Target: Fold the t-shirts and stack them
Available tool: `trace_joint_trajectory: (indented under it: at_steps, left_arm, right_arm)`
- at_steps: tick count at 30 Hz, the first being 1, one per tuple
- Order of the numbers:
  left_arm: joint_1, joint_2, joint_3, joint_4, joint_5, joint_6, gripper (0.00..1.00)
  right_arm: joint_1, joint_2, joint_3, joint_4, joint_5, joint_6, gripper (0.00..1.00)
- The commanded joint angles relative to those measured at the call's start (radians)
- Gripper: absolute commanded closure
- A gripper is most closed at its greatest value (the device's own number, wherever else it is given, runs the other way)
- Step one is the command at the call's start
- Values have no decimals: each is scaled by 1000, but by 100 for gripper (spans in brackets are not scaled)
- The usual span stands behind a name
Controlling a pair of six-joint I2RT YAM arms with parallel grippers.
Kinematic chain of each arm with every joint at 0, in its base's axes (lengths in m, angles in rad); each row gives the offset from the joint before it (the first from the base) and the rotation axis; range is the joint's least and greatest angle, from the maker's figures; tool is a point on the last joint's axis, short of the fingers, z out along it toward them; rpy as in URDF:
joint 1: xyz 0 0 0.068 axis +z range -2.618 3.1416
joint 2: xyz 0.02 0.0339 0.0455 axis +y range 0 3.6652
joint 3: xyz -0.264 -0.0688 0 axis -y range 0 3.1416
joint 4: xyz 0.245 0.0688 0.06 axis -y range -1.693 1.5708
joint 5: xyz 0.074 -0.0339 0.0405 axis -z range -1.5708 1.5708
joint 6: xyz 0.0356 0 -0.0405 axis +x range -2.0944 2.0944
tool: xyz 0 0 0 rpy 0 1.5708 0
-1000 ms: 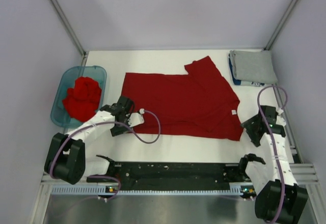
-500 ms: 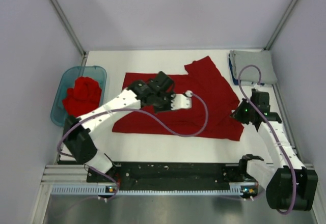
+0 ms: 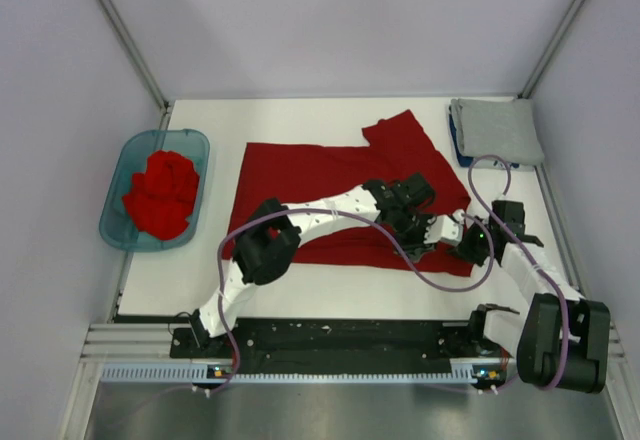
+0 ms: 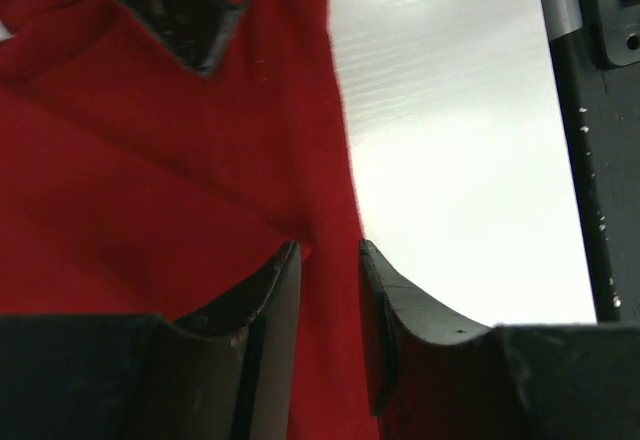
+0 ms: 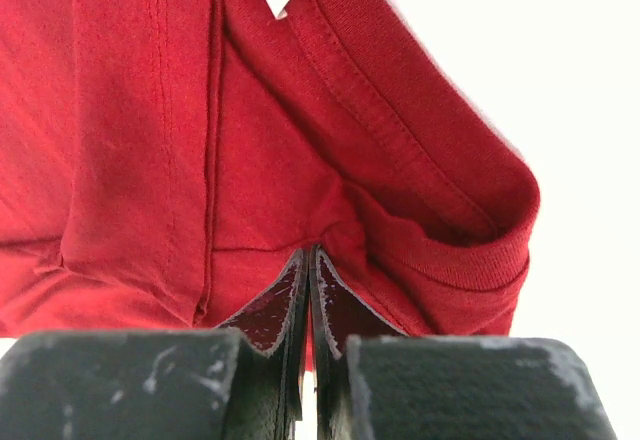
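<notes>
Arms have reached the flat bright red cloth t-shirt (image 3: 320, 175) to fold it — right gripper (image 5: 308, 255) jaws clenched on cloth below the collar (image 5: 420, 160), left gripper (image 4: 328, 250) astride the near edge, grip unclear.

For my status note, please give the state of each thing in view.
Large bright red cloth t-shirt: spread out, near side folded in.
Crumpled red cloth shirt: bunched inside tub.
Translucent teal plastic tub: upright, holding that shirt.
Grey cloth shirt: folded, far right corner.
Left gripper: jaws narrow around red t-shirt's edge; grip unclear.
Right gripper: shut on red t-shirt near collar.
</notes>
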Motion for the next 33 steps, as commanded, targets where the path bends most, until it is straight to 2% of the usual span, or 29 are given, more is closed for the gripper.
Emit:
trace_joint_trajectory:
  at_steps: [1,6,9,14,20,22,24,27,28,33]
  left_arm:
    - [-14,47,34,47,77,-48,65]
    - [-14,67,-15,99,2,-51,66]
    - [-14,73,-23,128,-53,-62,70]
    - [-13,79,-35,119,-62,-44,74]
    - [-20,79,-49,93,-89,-34,72]
    - [-23,81,-55,105,-98,-33,76]
    - [-23,85,-58,122,-119,-39,87]
    - [-23,92,-49,128,-154,-41,94]
    - [-23,92,-49,128,-168,-38,99]
    - [-23,85,-48,127,-233,-30,100]
  right_arm:
    - [-27,3,-20,77,-26,18,100]
    - [-44,-1,-20,82,-18,12,100]
    - [-44,1,-23,83,-21,7,100]
    - [-45,-7,-25,86,-15,4,100]
    - [-45,-22,-26,85,5,4,100]
    - [-45,-27,-26,85,5,4,100]
    - [-45,-28,-28,85,5,4,100]
    - [-45,-27,-31,85,11,6,100]
    - [-47,-25,-29,85,16,6,100]
    - [-48,-10,-29,86,24,6,100]
